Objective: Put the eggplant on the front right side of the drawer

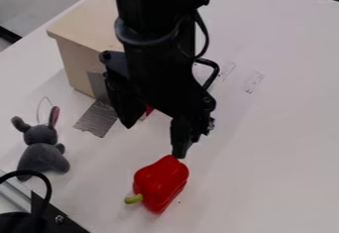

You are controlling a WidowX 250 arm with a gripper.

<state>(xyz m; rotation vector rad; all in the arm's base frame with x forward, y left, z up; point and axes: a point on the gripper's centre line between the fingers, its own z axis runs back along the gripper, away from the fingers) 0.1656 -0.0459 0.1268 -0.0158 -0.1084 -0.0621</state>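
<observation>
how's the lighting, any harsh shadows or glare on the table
Camera view: soft light on the white table, only faint shading, no harsh shadow or strong glare; the black arm is so dark that its parts blend together.

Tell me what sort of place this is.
Probably a robotics lab or test bench: a black robot arm hangs over a white table, grey tape runs from the box onto the tabletop, and a plush toy sits nearby.

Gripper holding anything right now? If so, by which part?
Nothing held. The gripper is open; the red pepper lies by one fingertip, outside the gap.
</observation>
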